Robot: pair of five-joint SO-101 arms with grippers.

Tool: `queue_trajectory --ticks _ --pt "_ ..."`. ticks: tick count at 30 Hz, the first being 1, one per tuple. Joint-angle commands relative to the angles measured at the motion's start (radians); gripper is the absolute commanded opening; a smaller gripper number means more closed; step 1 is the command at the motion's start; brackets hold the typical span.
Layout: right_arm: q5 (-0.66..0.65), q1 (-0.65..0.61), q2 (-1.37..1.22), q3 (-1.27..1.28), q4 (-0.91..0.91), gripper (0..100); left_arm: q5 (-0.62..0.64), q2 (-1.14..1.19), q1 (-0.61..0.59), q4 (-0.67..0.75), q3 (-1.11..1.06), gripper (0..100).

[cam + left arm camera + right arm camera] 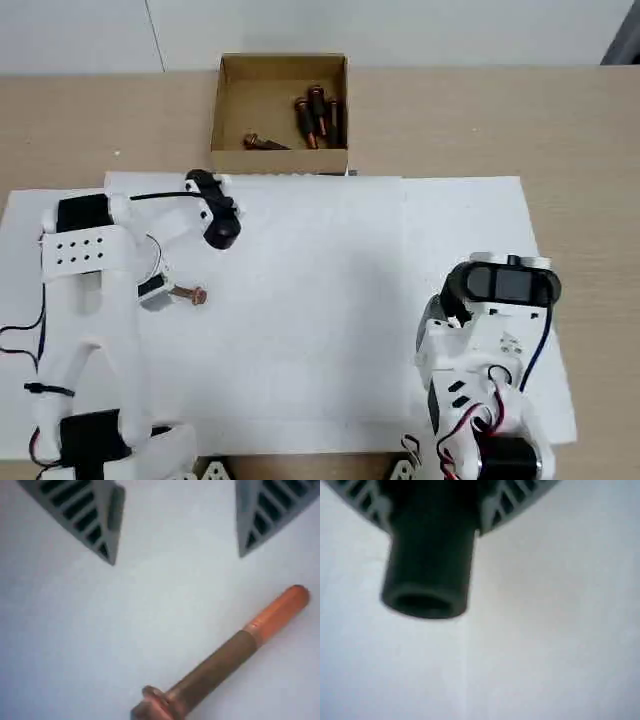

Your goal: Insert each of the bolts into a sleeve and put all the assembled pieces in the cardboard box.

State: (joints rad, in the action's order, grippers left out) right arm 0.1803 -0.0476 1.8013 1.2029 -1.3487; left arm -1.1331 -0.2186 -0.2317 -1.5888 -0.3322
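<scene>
Left jaws spread by bolt [220, 655], head cut off, right jaws clenching sleeve [427, 565], top hidden.

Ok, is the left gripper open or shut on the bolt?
Open. The left gripper shows jaws wide apart; the bolt lies flat on the paper, untouched.

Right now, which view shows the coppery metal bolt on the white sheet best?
The left wrist view: the coppery bolt is large, shaft and tip clear. The high view shows it tiny beside the left arm. The right wrist view faces a black tubular sleeve.
</scene>
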Motion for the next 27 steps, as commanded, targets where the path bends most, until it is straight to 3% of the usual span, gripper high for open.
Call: queue_trajectory --ticks 1,5,17,27 --pt "-0.015 -0.028 0.010 -0.005 0.021 0.3 -0.032 -0.034 0.015 0.101 -0.004 18" --pt "-0.011 -0.064 0.008 -0.003 0.025 0.3 -0.104 -0.034 0.034 0.160 -0.073 24" --pt "-0.014 -0.070 0.008 0.018 0.018 0.3 -0.218 -0.034 0.063 0.416 -0.275 24" --pt "-0.014 -0.070 0.008 0.018 0.018 0.3 -0.221 -0.032 0.091 0.433 -0.275 25"
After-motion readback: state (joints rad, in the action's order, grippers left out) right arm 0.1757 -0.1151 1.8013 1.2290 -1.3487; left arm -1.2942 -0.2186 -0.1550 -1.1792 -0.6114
